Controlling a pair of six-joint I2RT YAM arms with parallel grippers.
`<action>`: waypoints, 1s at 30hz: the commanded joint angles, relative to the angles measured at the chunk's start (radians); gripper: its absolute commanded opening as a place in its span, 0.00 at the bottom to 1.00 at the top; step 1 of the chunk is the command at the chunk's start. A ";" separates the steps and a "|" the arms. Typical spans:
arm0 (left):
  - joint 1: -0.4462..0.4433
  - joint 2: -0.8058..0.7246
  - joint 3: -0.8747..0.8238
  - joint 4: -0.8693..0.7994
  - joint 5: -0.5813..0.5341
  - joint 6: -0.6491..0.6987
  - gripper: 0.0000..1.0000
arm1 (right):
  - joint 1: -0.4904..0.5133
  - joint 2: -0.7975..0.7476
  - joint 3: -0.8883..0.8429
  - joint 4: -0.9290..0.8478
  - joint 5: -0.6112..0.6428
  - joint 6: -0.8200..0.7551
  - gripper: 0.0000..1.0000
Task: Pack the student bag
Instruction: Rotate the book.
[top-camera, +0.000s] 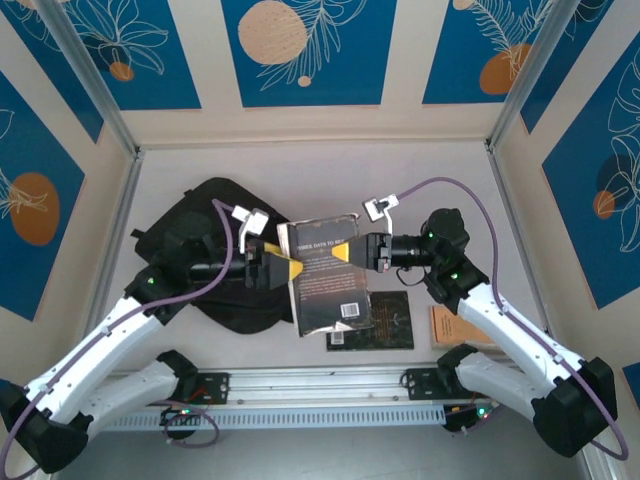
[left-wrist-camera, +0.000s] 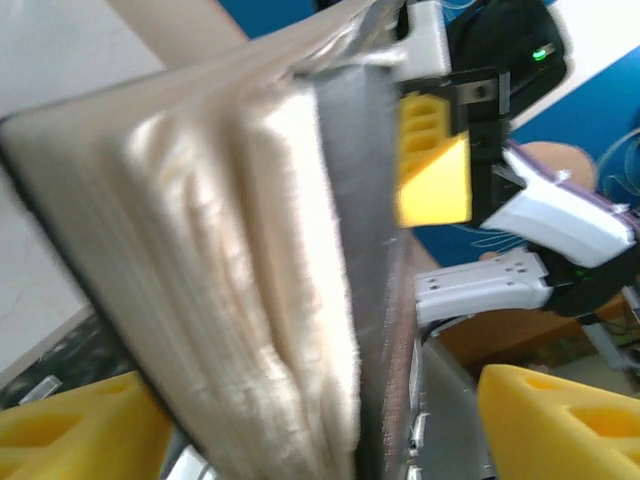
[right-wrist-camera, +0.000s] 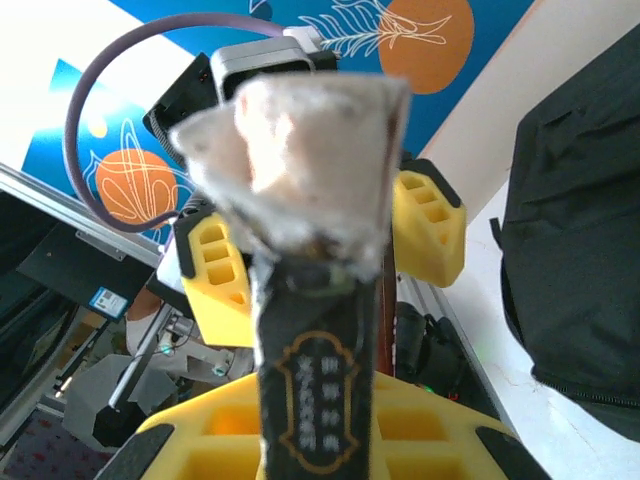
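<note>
The student bag (top-camera: 205, 245), a black fabric backpack, lies on the table at the left; its side fills the right edge of the right wrist view (right-wrist-camera: 575, 230). A thick black-covered book (top-camera: 325, 280) hangs in the air between both arms, just right of the bag. My right gripper (top-camera: 343, 252) is shut on the book's upper right part, and the spine (right-wrist-camera: 315, 350) rises from between its yellow fingers (right-wrist-camera: 200, 440). My left gripper (top-camera: 283, 268) stands open astride the book's left edge. The page block (left-wrist-camera: 250, 250) sits between its fingers (left-wrist-camera: 560, 420), with a gap on the right side.
A flat black book (top-camera: 385, 320) lies on the table under the held book's lower right corner. An orange book (top-camera: 455, 325) lies beside the right arm. A metal rail (top-camera: 320, 385) runs along the near edge, and panel walls close in the sides and back.
</note>
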 joint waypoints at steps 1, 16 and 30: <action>-0.012 -0.027 -0.055 0.201 0.079 -0.094 0.69 | 0.019 -0.030 -0.013 0.071 0.003 0.032 0.00; -0.092 -0.043 -0.120 0.320 0.041 -0.142 0.18 | 0.038 -0.071 -0.029 -0.010 0.038 -0.019 0.00; -0.092 -0.179 -0.258 0.488 -0.328 -0.339 0.00 | 0.048 -0.213 -0.149 -0.029 0.302 0.036 0.78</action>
